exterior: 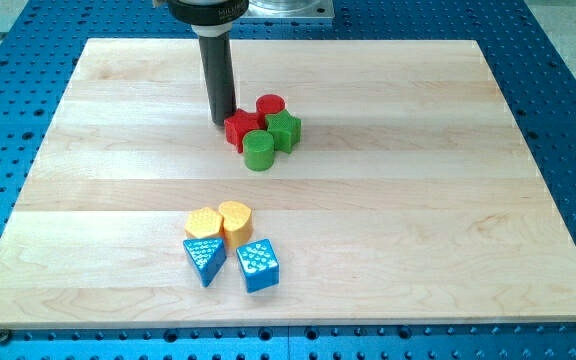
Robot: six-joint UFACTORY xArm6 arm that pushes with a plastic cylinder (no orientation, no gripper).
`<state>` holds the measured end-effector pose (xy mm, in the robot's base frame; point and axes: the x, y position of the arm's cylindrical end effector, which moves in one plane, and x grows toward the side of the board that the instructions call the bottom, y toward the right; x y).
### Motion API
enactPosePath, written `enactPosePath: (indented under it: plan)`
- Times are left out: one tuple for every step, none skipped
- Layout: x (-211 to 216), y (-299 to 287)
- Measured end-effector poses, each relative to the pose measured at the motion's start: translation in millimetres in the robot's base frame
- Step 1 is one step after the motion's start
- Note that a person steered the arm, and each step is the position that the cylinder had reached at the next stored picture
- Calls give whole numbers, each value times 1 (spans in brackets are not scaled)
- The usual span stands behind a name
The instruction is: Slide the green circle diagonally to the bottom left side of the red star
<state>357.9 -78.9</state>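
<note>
The green circle [259, 150] stands on the wooden board [418, 200], touching the lower right of the red star [241, 129]. A red circle [270, 106] and a green star [284, 129] sit right behind them in a tight cluster. My tip [223, 120] is down on the board just left of the red star, close to or touching it, and up-left of the green circle.
Near the view's bottom centre sit a yellow hexagon [204, 223], a yellow heart-like block [235, 219], a blue triangle [204, 259] and a blue cube-like block [258, 264]. The board lies on a blue perforated table [568, 60].
</note>
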Motion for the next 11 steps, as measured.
enactPosePath:
  plan:
    - [-11, -1]
    - [-40, -1]
    - [-40, -1]
    - [-48, -1]
    - [-62, 5]
    - [-64, 103]
    - [-12, 162]
    - [80, 104]
    - [80, 0]
    - [89, -52]
    - [44, -26]
